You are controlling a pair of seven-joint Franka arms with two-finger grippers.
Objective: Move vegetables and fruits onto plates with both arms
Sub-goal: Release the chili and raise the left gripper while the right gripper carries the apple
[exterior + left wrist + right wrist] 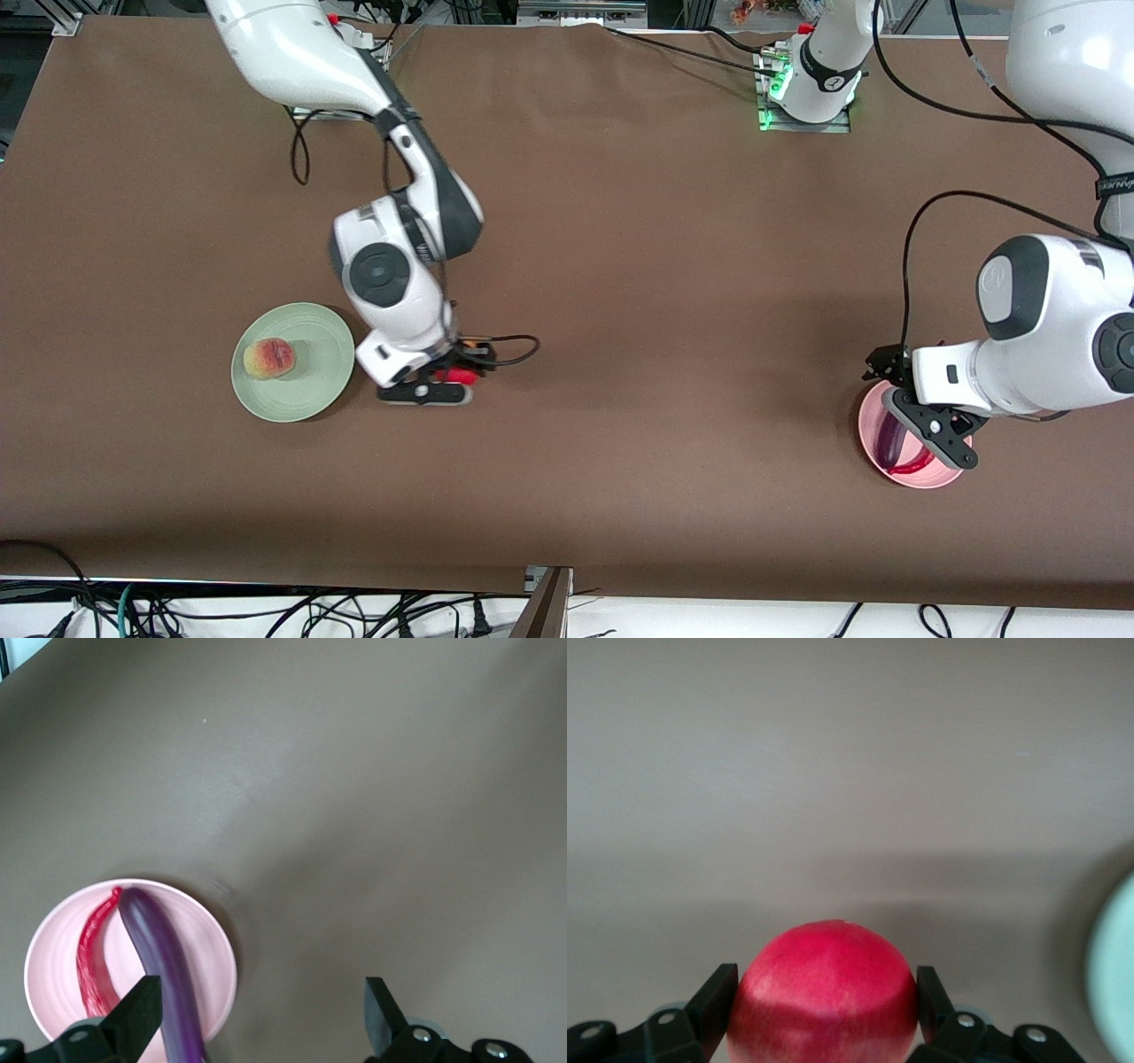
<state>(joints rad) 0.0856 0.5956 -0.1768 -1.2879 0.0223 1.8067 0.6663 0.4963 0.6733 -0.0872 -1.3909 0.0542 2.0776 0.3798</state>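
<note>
Lower centre-left, the right claw (826, 1001) clenches the red fruit (824, 992); lifted clear, it should now cross to the green plate (323, 390). Lower right, the left claw (262, 1014) hangs released over the pink plate (53, 948).

We are looking at a robotics lab, not a home or kitchen. Two white industrial robot arms (390, 266) (1054, 328) are standing bolted to metal base plates (802, 120) along one edge of a wide table (638, 266) draped in plain brown cloth. Black cables (221, 611) are lying tangled along the table edge nearest the front camera. Aluminium framing (580, 11) is showing at the edge where the bases stand. A green status light is glowing at one arm's base.
</note>
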